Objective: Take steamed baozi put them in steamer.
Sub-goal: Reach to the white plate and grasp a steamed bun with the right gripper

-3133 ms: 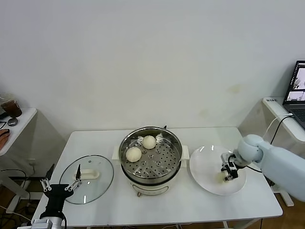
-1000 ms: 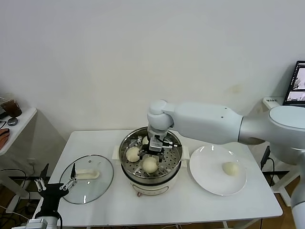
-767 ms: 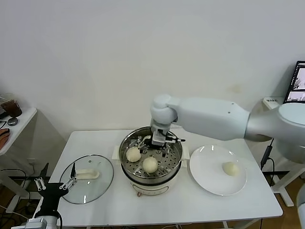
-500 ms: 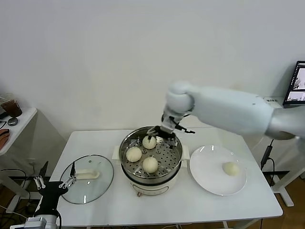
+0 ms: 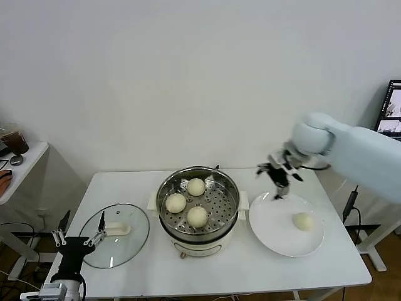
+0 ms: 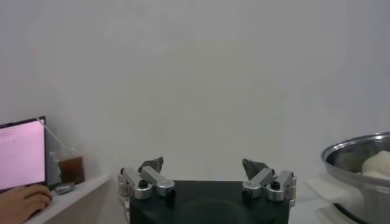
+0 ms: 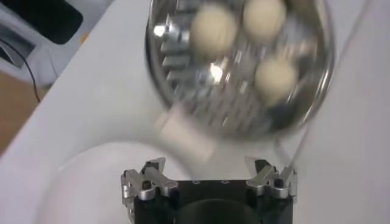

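Note:
The shiny steel steamer (image 5: 164, 195) stands mid-table on its cream base, with three pale baozi on its perforated tray: one at the back (image 5: 196, 186), one at the left (image 5: 176, 202), one at the front (image 5: 197, 216). A fourth baozi (image 5: 303, 221) lies on the white plate (image 5: 270, 221) to the right. My right gripper (image 5: 277, 177) is open and empty in the air above the plate's far-left edge. Its wrist view shows the steamer (image 7: 156, 73) with the three buns (image 7: 214, 27) and the gripper (image 7: 209, 176). My left gripper (image 5: 79, 239) is open, parked high above the table's front left.
A round glass lid (image 5: 136, 241) with a white handle lies flat on the table left of the steamer, just beside the left gripper. A side table with a cup (image 5: 15, 142) stands far left. A laptop (image 5: 391, 113) sits at the far right.
My right gripper set a third baozi in the steamer, let go, rose and swung right to above the plate. The left arm stayed parked.

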Available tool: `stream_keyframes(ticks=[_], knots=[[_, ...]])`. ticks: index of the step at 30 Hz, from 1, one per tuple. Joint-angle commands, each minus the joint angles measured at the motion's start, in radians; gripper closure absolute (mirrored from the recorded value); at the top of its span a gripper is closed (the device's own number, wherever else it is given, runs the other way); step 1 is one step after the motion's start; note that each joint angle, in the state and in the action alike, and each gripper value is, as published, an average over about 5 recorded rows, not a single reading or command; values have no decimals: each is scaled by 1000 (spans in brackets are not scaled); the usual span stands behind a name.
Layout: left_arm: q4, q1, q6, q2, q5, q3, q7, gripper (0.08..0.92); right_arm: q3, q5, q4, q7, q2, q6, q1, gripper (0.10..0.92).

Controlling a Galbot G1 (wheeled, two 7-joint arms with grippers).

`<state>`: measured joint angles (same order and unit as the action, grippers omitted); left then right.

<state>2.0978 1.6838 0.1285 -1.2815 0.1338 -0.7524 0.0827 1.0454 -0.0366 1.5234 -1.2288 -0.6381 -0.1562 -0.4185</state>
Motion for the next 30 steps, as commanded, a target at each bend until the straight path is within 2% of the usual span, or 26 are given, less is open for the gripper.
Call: stream_keyframes(ticks=[1, 11, 21, 30], knots=[[-3, 0, -1, 0, -2, 6, -1, 177, -329, 240, -84, -30, 238, 16, 428, 203], [-10, 8, 0, -1, -9, -6, -1, 177, -521, 351, -257, 33, 140, 94, 644, 203], [-12, 22, 0, -4, -8, -31, -2, 177, -550, 424, -391, 77, -39, 123, 660, 203], [-16, 22, 1, -9, -8, -34, -2, 177, -556, 456, -433, 98, -96, 113, 669, 203]])
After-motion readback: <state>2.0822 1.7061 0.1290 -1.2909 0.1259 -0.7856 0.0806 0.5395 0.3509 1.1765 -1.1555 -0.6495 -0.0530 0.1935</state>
